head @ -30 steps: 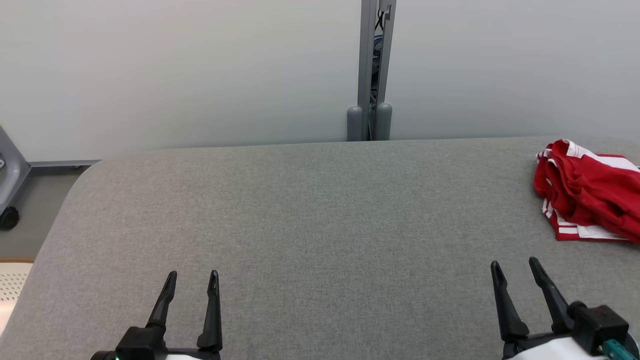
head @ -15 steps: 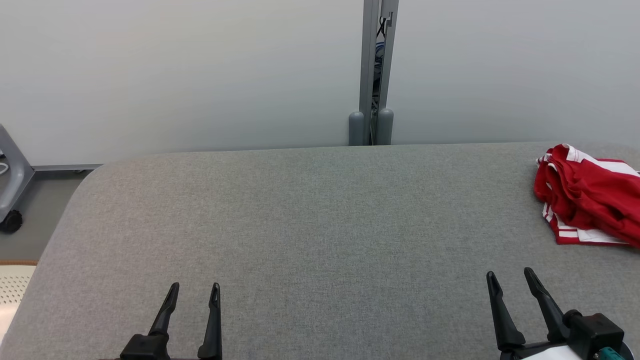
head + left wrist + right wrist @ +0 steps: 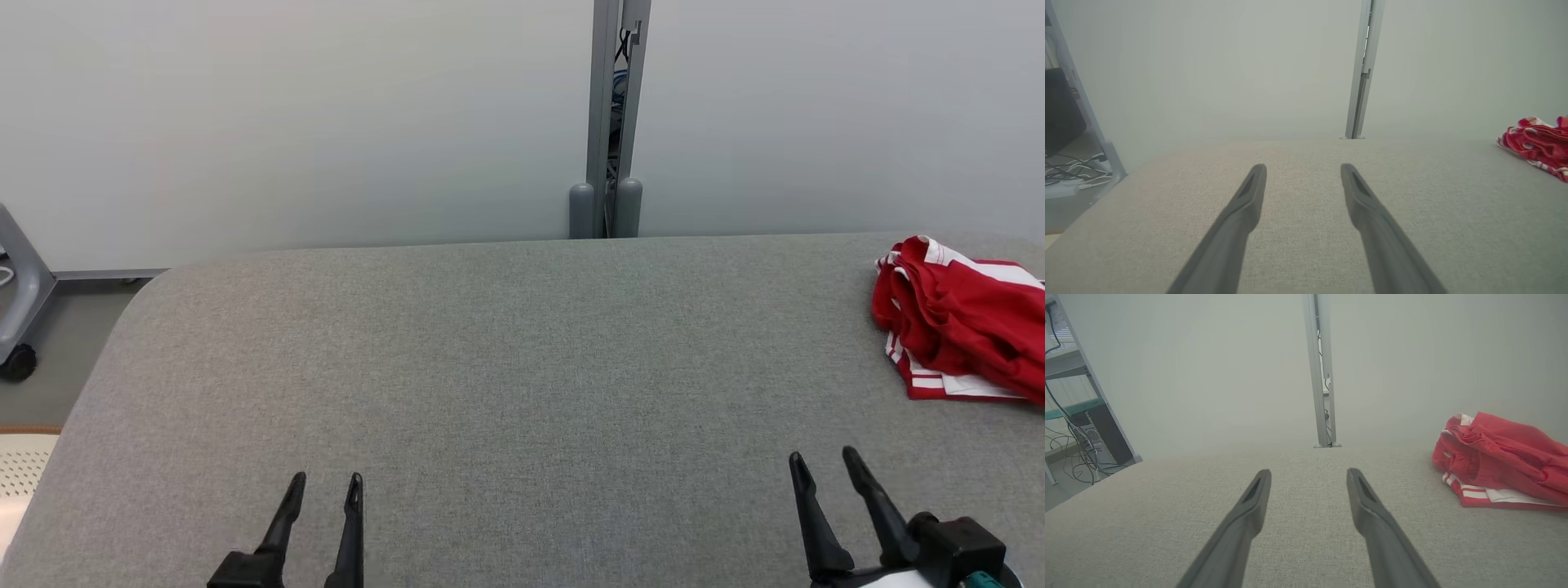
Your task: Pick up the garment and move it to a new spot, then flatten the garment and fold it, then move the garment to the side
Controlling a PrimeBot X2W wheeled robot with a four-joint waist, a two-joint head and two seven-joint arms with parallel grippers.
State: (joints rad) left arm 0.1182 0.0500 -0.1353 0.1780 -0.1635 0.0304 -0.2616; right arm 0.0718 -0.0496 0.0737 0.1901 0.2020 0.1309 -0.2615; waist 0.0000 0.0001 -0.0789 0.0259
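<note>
Left tool (image 3: 327, 476) spread wide, empty, pointing forward, right tool (image 3: 821, 453) likewise, garment (image 3: 955, 318) untouched

Red garment (image 3: 959, 314) w/ white stripe trim, folded in compact, slightly wrinkled bundle, not flat. Lying on grey fabric worktop (image 3: 522, 376), far right side nr back edge, partly cut off by head view's right border.

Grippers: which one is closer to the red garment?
The right gripper, at the head view's lower right just below the garment; the left gripper sits far across the table, lower left.
</note>
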